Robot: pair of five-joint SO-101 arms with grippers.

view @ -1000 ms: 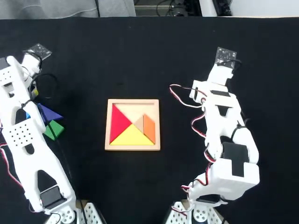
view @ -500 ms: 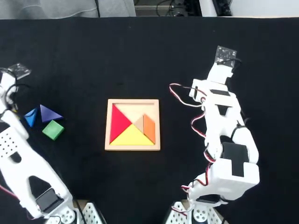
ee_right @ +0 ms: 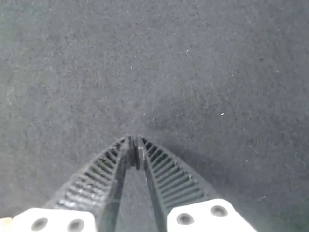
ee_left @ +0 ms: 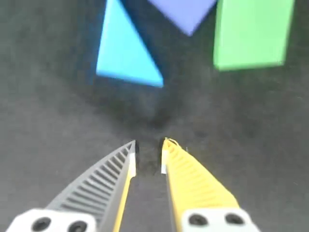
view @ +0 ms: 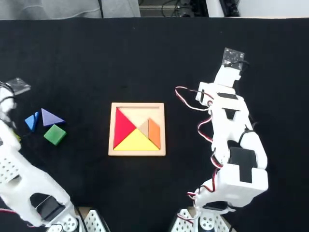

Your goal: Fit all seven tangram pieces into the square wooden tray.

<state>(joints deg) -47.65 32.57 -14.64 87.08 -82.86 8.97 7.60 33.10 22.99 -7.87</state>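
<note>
You have a black cloth table point(view: 145, 58) under everything. On it stand two white arms. The right arm point(view: 231, 130) is folded up to the right of the tray. From above, its own body hides its gripper. The left arm point(view: 19, 179) runs up the left edge of the high view, and part of it is cut off there.

The square wooden tray point(view: 137, 153) lies in the middle of the table, between the arms. Four pieces lie flat in it: a big red triangle point(view: 123, 128) on its left side, a big yellow triangle point(view: 136, 141) along its near side, an orange slanted piece point(view: 154, 133) on its right side, and a small tan triangle point(view: 144, 128) tucked between them. The far part of the tray floor is bare wood.

Three pieces lie on the cloth well to the left of the tray, near the left arm: a green square point(view: 54, 134), a purple triangle point(view: 49, 117) and a small blue triangle point(view: 32, 121). They sit close together. You cannot tell if they touch.

In the left wrist view, the purple triangle point(ee_left: 183, 9) and green square point(ee_left: 251, 31) are cut off at the edge and blurry. The blue triangle point(ee_left: 125, 53) lies just ahead of the left gripper point(ee_left: 148, 145). Its jaws are a little way apart, with bare cloth between them.

The right gripper point(ee_right: 133, 145) hangs over bare cloth, its jaw tips pressed together.
</note>
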